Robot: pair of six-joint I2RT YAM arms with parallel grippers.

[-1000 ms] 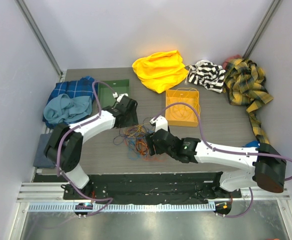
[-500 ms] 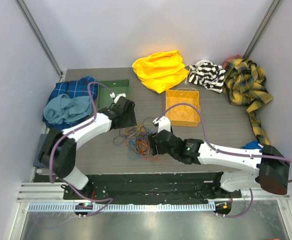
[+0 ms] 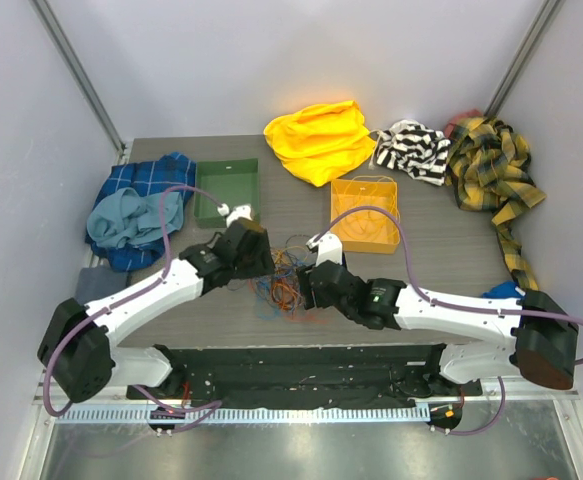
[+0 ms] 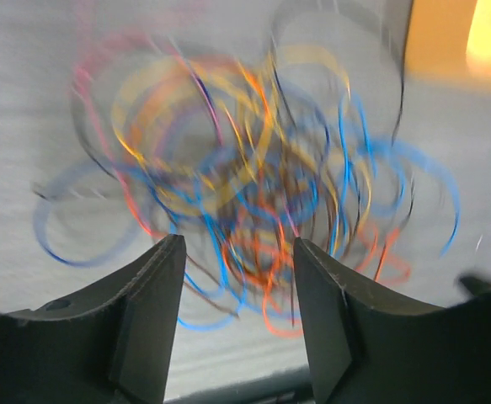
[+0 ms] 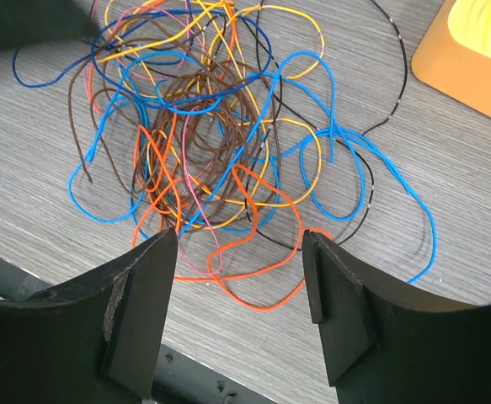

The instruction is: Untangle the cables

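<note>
Flanking the cables (image 3: 283,285), both arms' jaws gape empty, with an orange bin (image 3: 366,235) and green bin (image 3: 221,185) just beyond.

Pale grey walls (image 3: 271,60) enclose a wood-grain table (image 3: 451,255) — evenly lit

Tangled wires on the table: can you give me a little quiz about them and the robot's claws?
1. True or false: the right gripper is shut on a wire from the tangled pile of thin coloured cables.
2. In the right wrist view, the cable loop nearest that gripper's fingers is: A green, B orange, C white.
3. In the top view, what colour is the square plastic bin just right of the pile?
Key: 1 false, it is open above the pile; 2 B; 3 orange.
</note>
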